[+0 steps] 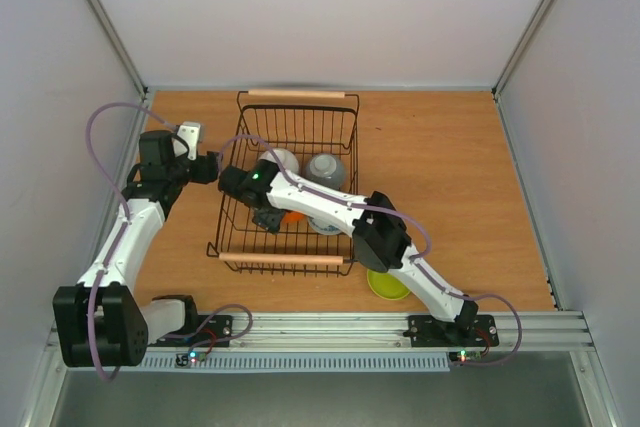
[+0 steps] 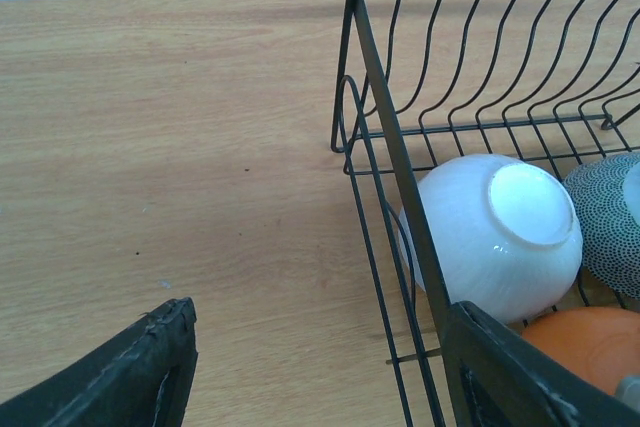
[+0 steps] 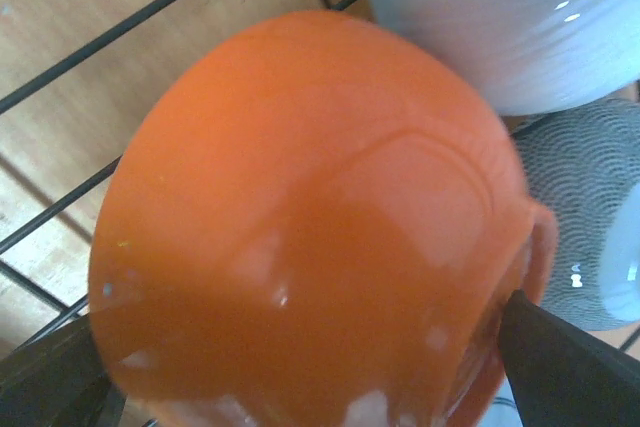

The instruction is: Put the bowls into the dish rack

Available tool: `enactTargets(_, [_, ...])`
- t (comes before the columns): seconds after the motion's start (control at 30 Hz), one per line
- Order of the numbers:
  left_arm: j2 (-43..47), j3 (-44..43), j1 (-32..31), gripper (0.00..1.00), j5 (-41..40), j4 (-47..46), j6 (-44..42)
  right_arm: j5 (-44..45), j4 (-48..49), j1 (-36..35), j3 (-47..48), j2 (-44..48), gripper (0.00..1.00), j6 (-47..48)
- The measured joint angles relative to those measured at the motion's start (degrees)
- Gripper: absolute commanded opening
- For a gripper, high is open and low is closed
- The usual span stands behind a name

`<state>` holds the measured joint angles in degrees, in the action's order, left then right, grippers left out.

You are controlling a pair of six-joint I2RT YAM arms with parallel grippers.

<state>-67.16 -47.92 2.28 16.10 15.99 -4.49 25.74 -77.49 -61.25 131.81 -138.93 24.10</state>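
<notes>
The black wire dish rack [image 1: 232,183] stands mid-table with wooden handles at its far and near ends. Inside it lie a white bowl [image 1: 281,160], a grey patterned bowl [image 1: 326,169], the orange bowl [image 1: 293,217] and a pale bowl [image 1: 326,228]. A lime green bowl [image 1: 386,287] sits on the table outside, by the right arm. My right gripper [image 1: 268,214] reaches down into the rack; in the right wrist view [image 3: 300,392] its jaws stand wide apart with the orange bowl [image 3: 300,207] between them. My left gripper [image 1: 212,169] is open and empty just outside the rack's left wall [image 2: 400,157].
The wooden table [image 1: 450,177] is walled by white panels left, right and far. A metal rail [image 1: 320,332] carrying both arm bases runs along the near edge. In the left wrist view the white bowl [image 2: 490,232] lies upside down against the rack's wall.
</notes>
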Motion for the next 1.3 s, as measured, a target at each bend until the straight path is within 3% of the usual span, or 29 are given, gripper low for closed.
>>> enactTargets(0.47, [-0.1,0.0,0.0,0.68,0.1,0.0,0.0,-3.9,5.1,-0.5,-8.4,7.9,0.99,-0.1])
enactTargets(0.7, [-0.1,0.0,0.0,0.68,0.1,0.0,0.0,0.2,9.3,-0.2,-16.7,15.7,0.97,-2.3])
enactTargets(0.87, [-0.1,0.0,0.0,0.68,0.2,0.0,0.0,3.4,16.0,2.7,-30.5,30.3,0.91,-6.3])
enactTargets(1.13, [-0.1,0.0,0.0,0.68,0.6,0.0,0.0,4.6,24.7,18.8,-57.4,61.6,0.83,-17.0])
enactTargets(1.23, [-0.1,0.0,0.0,0.68,0.7,0.0,0.0,3.8,24.8,21.4,-64.6,65.7,0.79,-20.5])
enactTargets(1.3, [-0.1,0.0,0.0,0.68,0.8,0.0,0.0,2.3,25.5,22.5,-69.6,66.1,0.7,-22.6])
